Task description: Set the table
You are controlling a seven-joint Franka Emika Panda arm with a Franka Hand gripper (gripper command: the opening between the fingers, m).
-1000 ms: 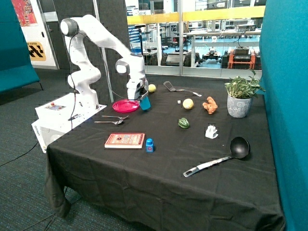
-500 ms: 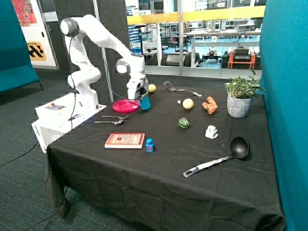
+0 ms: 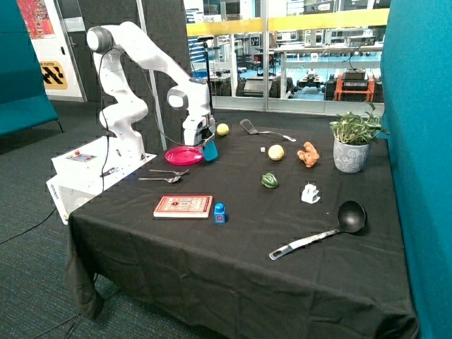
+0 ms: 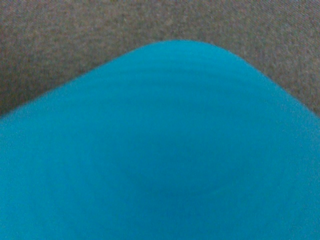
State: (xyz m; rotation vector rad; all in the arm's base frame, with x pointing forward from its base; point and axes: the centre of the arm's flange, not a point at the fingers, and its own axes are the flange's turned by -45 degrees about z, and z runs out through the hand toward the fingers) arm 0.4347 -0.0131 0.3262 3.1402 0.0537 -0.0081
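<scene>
plate point(image 3: 183, 155) 1 | book point(image 3: 183, 205) 1 | ladle point(image 3: 325, 230) 1 | potted plant point(image 3: 352, 144) 1 | cutlery by plate point(image 3: 163, 175) maybe 2

Under my jaws the smooth blue plastic cup point(image 4: 165, 150) looks evenly matt. The large square black desk point(image 3: 233, 275) wears matt, finely woven cloth. My white arm's shell point(image 3: 152, 60) shines glossy, as does the round pink plastic plate point(image 3: 182, 155).

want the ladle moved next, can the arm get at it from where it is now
Probably not right away. The claw already holds a blue cup beside the pink plate, and the ladle lies far across the table. Nothing covers it; reach looks doubtful.
</scene>
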